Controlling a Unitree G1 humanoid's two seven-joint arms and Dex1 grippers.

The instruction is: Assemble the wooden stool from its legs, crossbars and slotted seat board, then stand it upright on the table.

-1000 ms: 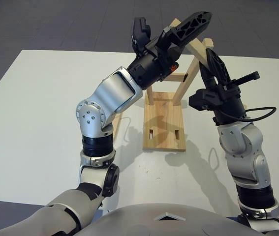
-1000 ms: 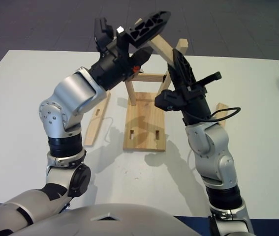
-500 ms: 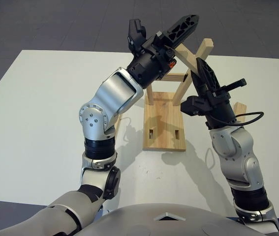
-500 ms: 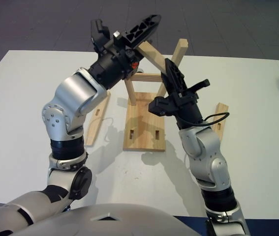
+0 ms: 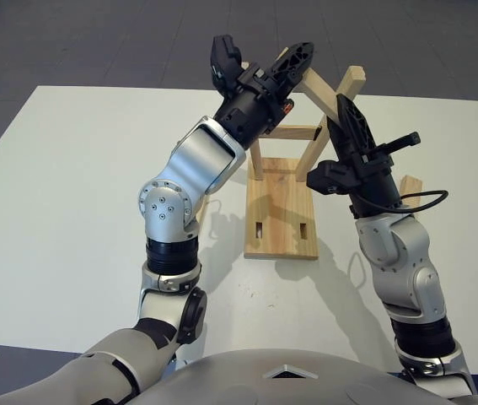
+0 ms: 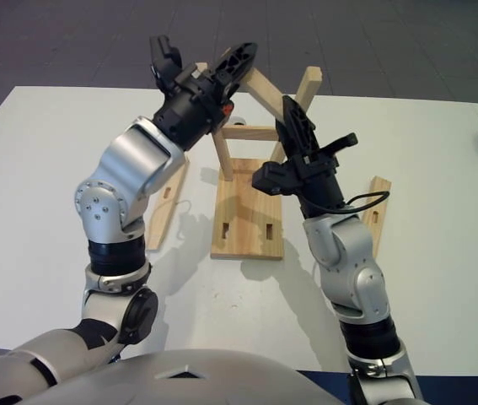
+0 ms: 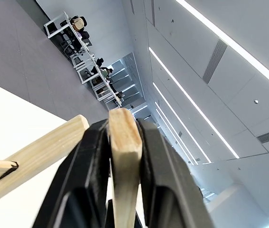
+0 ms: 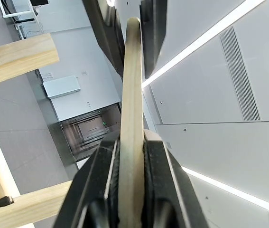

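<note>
A crossbar (image 5: 320, 84) is being clamped above the seat board (image 5: 281, 221) by left hand (image 5: 296, 61) and right hand (image 5: 345, 110); jamming is likely being risked by misalignment.

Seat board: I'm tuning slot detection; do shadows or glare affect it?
Left eye view: soft arm shadows cross the seat board near its slots and the table beside it. Left wrist view: bright ceiling strips, no glare on the held crossbar.

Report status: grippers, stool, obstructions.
Left gripper and right gripper both shut on one raised crossbar. One leg frame stands on seat board. Two loose pieces flank board on table.
</note>
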